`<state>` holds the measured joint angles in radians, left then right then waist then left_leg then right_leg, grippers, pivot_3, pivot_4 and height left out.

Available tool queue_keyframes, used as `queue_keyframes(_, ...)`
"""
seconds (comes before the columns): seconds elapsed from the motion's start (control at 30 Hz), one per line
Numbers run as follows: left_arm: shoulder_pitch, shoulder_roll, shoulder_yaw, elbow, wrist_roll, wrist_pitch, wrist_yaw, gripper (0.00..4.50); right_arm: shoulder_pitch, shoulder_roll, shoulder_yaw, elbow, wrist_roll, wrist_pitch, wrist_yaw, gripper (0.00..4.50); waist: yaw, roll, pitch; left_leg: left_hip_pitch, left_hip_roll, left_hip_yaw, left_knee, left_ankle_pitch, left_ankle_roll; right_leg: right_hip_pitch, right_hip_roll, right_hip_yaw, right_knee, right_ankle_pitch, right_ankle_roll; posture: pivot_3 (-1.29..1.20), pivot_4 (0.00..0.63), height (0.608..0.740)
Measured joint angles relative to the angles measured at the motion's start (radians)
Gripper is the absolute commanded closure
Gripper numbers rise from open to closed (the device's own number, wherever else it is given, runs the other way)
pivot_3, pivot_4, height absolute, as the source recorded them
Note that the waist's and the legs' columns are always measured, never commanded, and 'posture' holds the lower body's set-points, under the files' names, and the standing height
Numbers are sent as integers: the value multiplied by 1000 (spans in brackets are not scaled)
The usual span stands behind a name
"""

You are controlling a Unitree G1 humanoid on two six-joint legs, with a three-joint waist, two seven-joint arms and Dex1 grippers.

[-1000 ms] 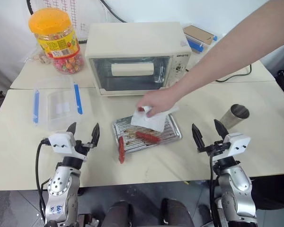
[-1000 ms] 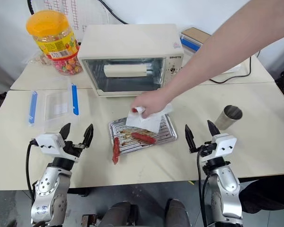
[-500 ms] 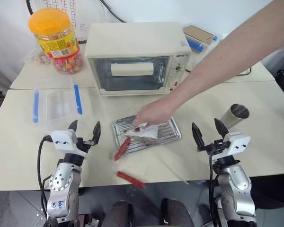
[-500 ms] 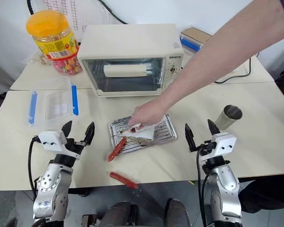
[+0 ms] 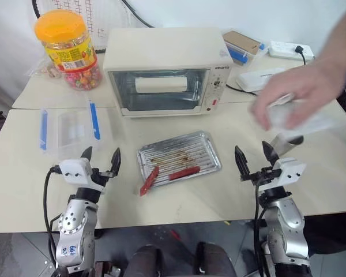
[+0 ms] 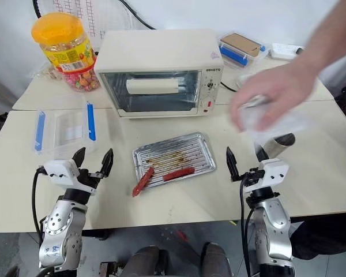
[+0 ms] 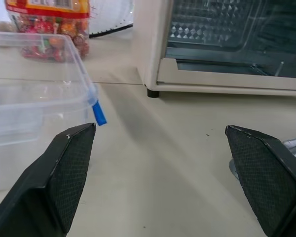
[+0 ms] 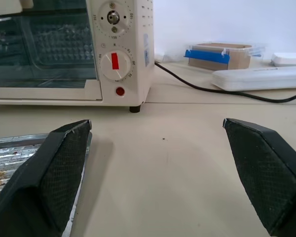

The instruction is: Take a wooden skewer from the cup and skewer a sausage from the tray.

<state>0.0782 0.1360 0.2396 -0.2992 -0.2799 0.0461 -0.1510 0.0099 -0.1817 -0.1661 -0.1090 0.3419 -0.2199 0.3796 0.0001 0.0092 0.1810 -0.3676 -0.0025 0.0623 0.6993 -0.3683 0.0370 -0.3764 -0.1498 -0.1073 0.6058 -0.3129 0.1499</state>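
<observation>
No step done yet: I hold no skewer. The tray [image 5: 179,157] sits at table centre, one sausage [image 5: 183,172] in it, another [image 5: 149,180] overhanging its 7 o'clock corner. The cup [image 6: 281,145] stands at 3 o'clock, behind a person's hand [image 6: 265,98]. Left gripper [image 5: 101,163] and right gripper [image 5: 255,161] hover low, jaws released.

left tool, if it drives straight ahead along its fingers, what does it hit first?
Probably the toaster oven. The left tool is open, aimed across bare table at the oven's lower front edge. The clear plastic box sits off to one side, likely missed; depth is uncertain.
</observation>
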Motion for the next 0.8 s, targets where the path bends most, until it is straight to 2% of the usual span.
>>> queue_keyframes(0.3, 44, -9, -2, -30, 1, 0, 15, 32, -5, -1, 0, 1, 3, 0, 7, 0, 0, 0, 0, 0, 0, 0, 0, 0, 0, 0, 0, 0, 0, 0, 0, 0, 150, 740)
queue_keyframes(0.8, 7, -6, -2, -41, 4, 4, 27, 32, -34, -2, 0, 30, 3, 2, 13, 0, -1, 0, 0, 0, 0, 0, 0, 0, 0, 0, 0, 0, 0, 0, 0, 0, 150, 740)
